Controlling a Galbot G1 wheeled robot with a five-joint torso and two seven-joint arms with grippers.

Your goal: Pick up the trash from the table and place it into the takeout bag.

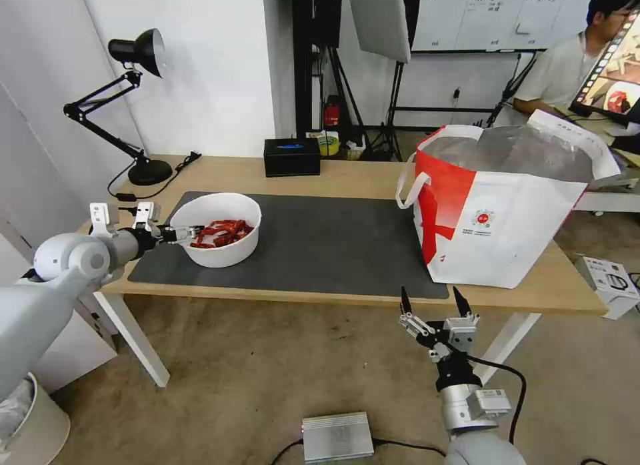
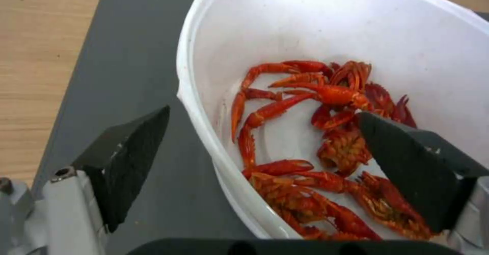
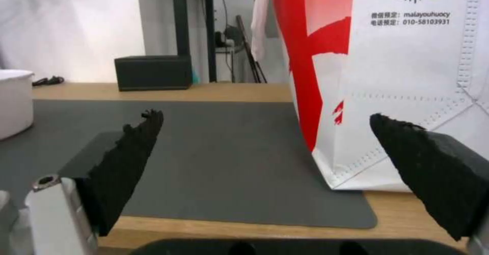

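- Left gripper (image 1: 189,234): at the near-left rim of the white round bowl (image 1: 223,251), reached in from the table's left end. The wrist view shows its jaws spread wide and straddling the bowl wall — 1 black finger (image 2: 127,159) outside over the mat, the other inside above the shells. Neither finger presses the wall; nothing is clamped.
- Bowl: stands upright on the left part of the dark grey mat (image 1: 320,245), holding red crayfish shells (image 2: 326,148) — claws, legs and body pieces lying loose on the bottom.
- Right gripper (image 1: 435,303): held in the air in front of the table's near edge, above tabletop level, fingers pointing level forward. Jaws wide apart, holding nothing. Its wrist camera looks across the mat with the bag's lower corner just ahead.
- Takeout bag (image 1: 513,231): upright on the right part of the table (image 1: 347,175), white with a red side panel, mouth open and silver lining showing. 1 white strap handle (image 1: 408,185) hangs over the red side. Its lower left corner rests on the mat's right edge; well apart from the bowl.
- Black box (image 1: 291,157): at the table's far edge, behind the mat.
- Black desk lamp (image 1: 127,105): at the far-left corner, cord trailing on the tabletop.
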